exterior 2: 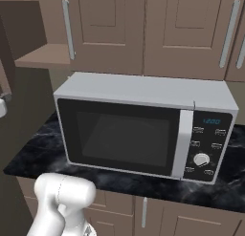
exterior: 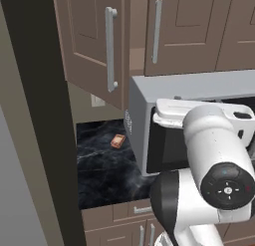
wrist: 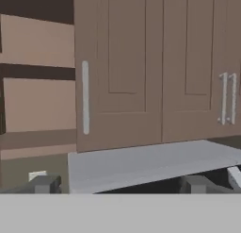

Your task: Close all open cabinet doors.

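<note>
- The microwave (exterior 2: 143,130) on the dark marble counter (exterior: 107,165) serves as the landmark; all the wall cabinets hang above it.
- One cabinet door (exterior: 92,41) stands swung out, above and to the left of the microwave, its bar handle (exterior: 110,48) facing the room.
- Behind that door the open cabinet (wrist: 37,81) shows bare shelves, just left of the closed doors over the microwave.
- The closed door (wrist: 120,69) directly above the microwave sits flush, as do its neighbours to the right.
- The gripper (wrist: 120,185) hovers in front of the microwave's top edge, aimed at the closed doors; its fingertips (wrist: 44,184) stand wide apart, holding nothing and touching nothing.
- A small orange block (exterior: 118,140) lies on the counter left of the microwave, below the open door.
- Judged step: the approach, with the open door not yet contacted.
- The next move likely calls for carrying the hand left of the microwave and up to the outer face of the swung door, then pushing it towards its frame.
- Risk: the door's free edge hangs close above the microwave's left corner, so the path must clear that corner.
</note>
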Controlling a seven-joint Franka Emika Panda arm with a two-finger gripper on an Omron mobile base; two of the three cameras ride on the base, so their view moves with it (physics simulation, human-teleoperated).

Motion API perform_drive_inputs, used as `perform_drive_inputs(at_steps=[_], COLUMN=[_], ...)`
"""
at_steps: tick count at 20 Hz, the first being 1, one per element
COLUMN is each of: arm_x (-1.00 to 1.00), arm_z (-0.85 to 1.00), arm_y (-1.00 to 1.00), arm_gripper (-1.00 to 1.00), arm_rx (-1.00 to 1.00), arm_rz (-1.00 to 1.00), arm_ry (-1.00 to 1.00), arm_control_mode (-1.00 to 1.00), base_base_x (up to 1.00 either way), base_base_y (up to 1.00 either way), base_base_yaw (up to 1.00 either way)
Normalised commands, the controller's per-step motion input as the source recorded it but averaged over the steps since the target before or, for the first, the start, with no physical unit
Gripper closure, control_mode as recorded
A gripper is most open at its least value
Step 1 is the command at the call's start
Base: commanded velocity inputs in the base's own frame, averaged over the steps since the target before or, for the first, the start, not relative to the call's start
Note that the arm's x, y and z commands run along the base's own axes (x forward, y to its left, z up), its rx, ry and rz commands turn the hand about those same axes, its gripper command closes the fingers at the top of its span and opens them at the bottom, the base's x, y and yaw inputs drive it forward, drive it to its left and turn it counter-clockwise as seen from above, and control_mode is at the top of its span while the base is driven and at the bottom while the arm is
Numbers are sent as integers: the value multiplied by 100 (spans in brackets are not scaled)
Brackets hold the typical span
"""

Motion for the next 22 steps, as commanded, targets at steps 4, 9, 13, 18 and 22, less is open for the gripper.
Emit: perform_drive_inputs(at_steps=[4, 9, 13, 18, 22], arm_x=[0, 0, 0, 1, 15], arm_z=[-39, -44, -42, -36, -17], arm_y=[42, 47, 44, 35, 23], arm_gripper=[-100, -100, -100, -100, -100], arm_rx=[0, 0, 0, 0, 0], arm_rz=[15, 12, 9, 7, 5], arm_ry=[-13, -14, -13, -13, -13], arm_control_mode=[-100, -100, -100, -100, -100], base_base_x=[0, 0, 0, 0, 0], base_base_y=[0, 0, 0, 0, 0], base_base_yaw=[0, 0, 0, 0, 0])
